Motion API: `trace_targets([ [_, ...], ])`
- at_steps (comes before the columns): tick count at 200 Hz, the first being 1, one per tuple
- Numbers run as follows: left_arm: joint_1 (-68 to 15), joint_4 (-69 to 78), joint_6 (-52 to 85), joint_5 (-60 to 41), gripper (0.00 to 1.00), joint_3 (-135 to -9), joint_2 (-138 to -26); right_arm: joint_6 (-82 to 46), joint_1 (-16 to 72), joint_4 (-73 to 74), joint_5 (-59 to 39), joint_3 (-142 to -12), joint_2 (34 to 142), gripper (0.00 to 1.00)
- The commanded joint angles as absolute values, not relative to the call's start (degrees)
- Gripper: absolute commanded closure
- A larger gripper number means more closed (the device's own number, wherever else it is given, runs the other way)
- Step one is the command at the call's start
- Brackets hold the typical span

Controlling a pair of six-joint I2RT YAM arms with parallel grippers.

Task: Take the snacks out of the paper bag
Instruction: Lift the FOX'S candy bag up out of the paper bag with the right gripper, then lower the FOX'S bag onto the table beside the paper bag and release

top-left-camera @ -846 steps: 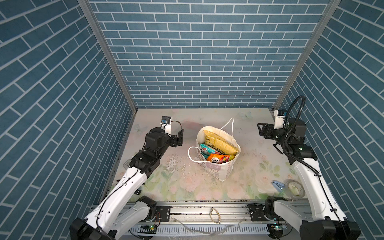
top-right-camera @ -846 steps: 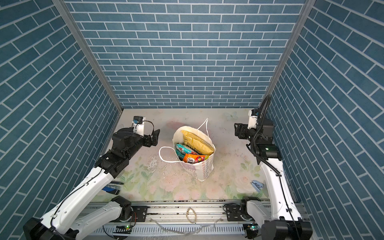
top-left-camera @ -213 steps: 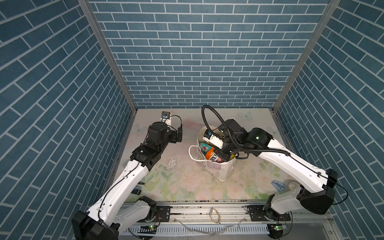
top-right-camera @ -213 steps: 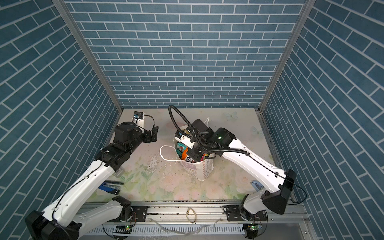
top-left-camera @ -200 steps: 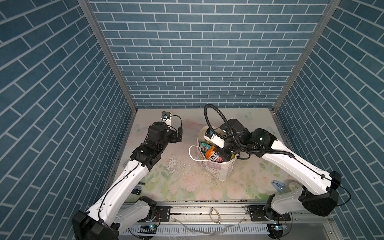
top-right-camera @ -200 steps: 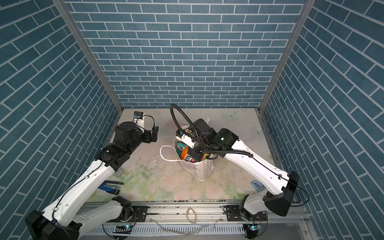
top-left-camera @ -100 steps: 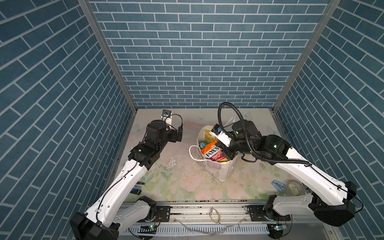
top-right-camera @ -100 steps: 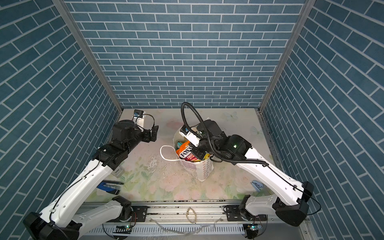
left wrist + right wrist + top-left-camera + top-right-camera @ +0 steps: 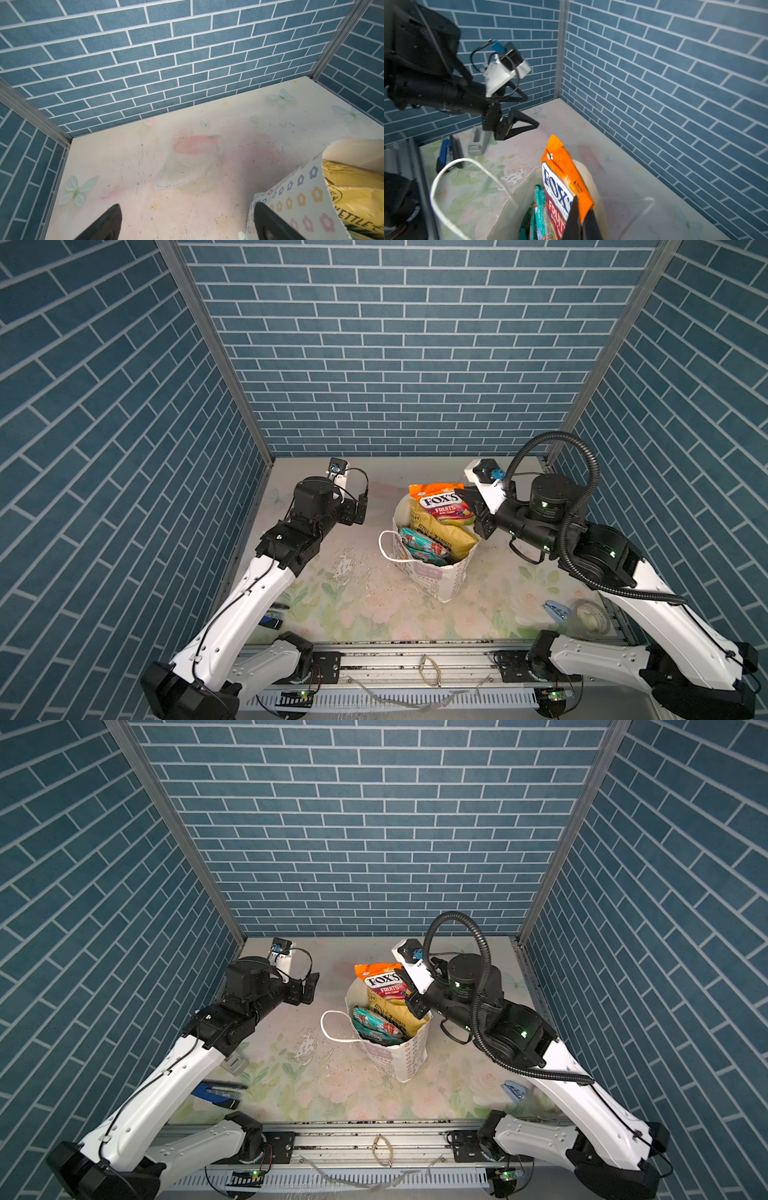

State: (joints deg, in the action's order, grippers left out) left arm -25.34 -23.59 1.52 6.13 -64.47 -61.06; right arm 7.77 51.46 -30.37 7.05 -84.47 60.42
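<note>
Orange at its crimped top and pink-red lower down, the glossy FOX'S pouch (image 9: pixel 440 506) is printed with "FOX'S" and "FRUITS". A small hang hole is seen near its top edge in the right wrist view. It is clamped at one side edge by the right tool (image 9: pixel 468 506), whose black fingers are pressed together on the film. It is held upright over the far rim of the paper bag (image 9: pixel 440 585). Whether its lower edge is clear of the bag's mouth cannot be told. The bag is stood upright near the middle of the counter (image 9: pixel 353 605). It is white with small flower rings outside, and one cord handle (image 9: pixel 384 547) is drooped toward the left arm. Inside, a yellow chips bag (image 9: pixel 446 531) and a teal pouch (image 9: pixel 424 545) are seen leaned together. The left tool (image 9: pixel 360 512) is held above the counter near the bag, its fingers spread apart and empty.
</note>
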Motion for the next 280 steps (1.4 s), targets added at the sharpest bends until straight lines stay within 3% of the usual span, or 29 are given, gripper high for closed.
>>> trace_targets([
  [1,-25.84,-26.57,-0.62,6.89,0.00,-67.77,-60.56,6.64,49.30,-23.06,15.13,-84.15,57.12,1.00],
  [67,-25.86,-30.65,-1.40,8.75,0.01,-71.56,-60.37,9.26,46.37,-17.73,35.12,-80.43,47.99,1.00],
  [106,-25.86,-31.11,-0.87,7.56,0.00,-72.35,-62.24,7.38,45.73,-25.87,48.09,-80.42,48.18,1.00],
  [127,-25.88,-30.51,-0.67,6.98,0.00,-72.31,-62.96,1.49,43.35,-33.70,49.36,-80.59,50.06,1.00],
  [190,-25.97,-30.10,-0.40,5.57,0.00,-71.63,-63.53,-12.36,27.21,-45.53,22.33,-77.91,61.32,1.00],
  [251,-25.93,-29.48,-0.29,5.69,0.01,-69.69,-63.39,-18.92,15.34,-37.40,-4.52,-68.97,71.03,1.00],
  [280,-25.93,-28.89,-0.26,5.55,0.00,-69.20,-63.62,-23.79,10.59,-29.09,-22.27,-64.39,73.96,1.00],
])
